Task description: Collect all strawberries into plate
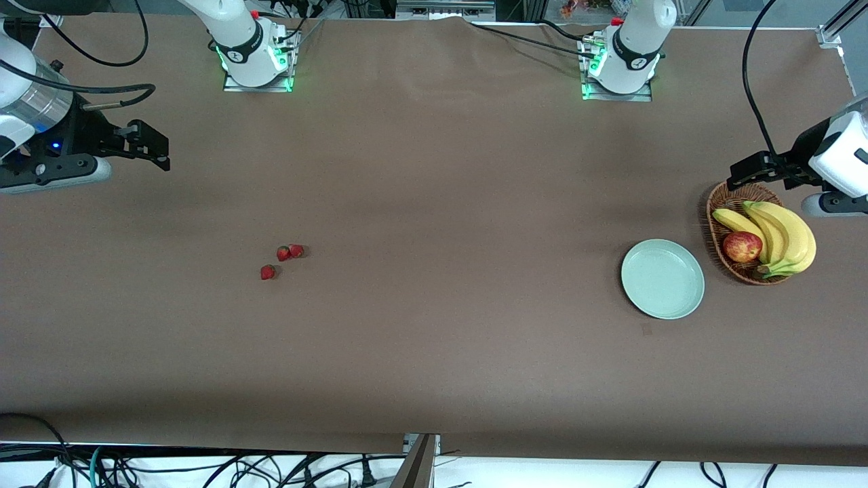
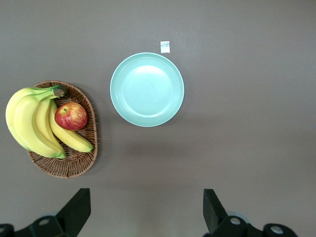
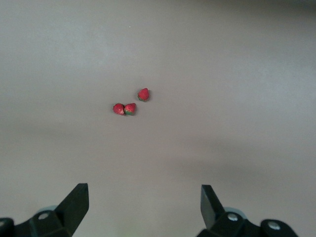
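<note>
**Berries on bare cloth, plate waiting at the left arm's end**

A brown cloth (image 1: 434,169) covers the whole table, faintly creased near the robots' bases. Along the edge nearest the front camera, a strip of white floor shows with black cables (image 1: 203,468) tangled across it; more cables trail past the arm bases.

The plate (image 1: 662,278) serves as the landmark. It sits toward the left arm's end of the table, pale mint and holding nothing. Just beside it, closer still to that end, stands a wicker basket (image 1: 719,210) with a bunch of bananas (image 1: 780,234) and an apple (image 1: 742,247). A small white tag (image 2: 165,46) lies on the cloth near the plate's rim.

The three strawberries (image 1: 283,253) lie well apart from the plate, toward the right arm's end — two touching each other, the third just beside them and a little nearer the front camera.

The left gripper (image 1: 746,175) hangs over the basket's rim, up from the plate, fingers spread wide and holding nothing. The right gripper (image 1: 152,146) hovers over bare cloth at the right arm's end of the table, farther from the plate than the berries are — its fingers likewise released and empty.
</note>
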Robot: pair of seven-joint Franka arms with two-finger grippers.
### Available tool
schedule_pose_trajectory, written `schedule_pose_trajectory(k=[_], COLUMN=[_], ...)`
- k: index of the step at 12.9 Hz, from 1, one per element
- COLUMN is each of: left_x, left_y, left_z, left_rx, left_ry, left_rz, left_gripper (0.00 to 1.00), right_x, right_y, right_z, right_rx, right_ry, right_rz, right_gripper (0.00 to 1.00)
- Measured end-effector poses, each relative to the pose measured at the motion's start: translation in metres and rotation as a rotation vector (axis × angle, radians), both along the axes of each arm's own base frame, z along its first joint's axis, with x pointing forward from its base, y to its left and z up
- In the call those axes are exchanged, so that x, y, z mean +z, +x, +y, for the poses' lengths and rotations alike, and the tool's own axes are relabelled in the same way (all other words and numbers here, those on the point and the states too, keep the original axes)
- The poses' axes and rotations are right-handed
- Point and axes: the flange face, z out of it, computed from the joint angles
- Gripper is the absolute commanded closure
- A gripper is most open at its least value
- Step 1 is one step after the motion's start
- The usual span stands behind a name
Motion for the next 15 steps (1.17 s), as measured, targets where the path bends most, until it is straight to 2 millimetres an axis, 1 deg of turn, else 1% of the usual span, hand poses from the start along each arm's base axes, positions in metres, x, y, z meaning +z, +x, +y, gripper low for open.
schedule_pose_trajectory(k=[11,15], left_x=[-0.0001,0.0001], left_y=[0.0,0.0001], left_z=[-0.0005,-0.0005], left_rx=[-0.001,-0.001], left_ry=[0.0,0.0], left_rz=[0.0,0.0], left_gripper=[0.0,0.0], right_x=[0.0025,0.0026], right_y=[0.0031,0.0038], right_z=[0.0037,-0.0007], right_rx=[0.006,-0.002], right_ry=[0.005,0.004], right_rz=[-0.031,-0.032], right_gripper=[0.0,0.0])
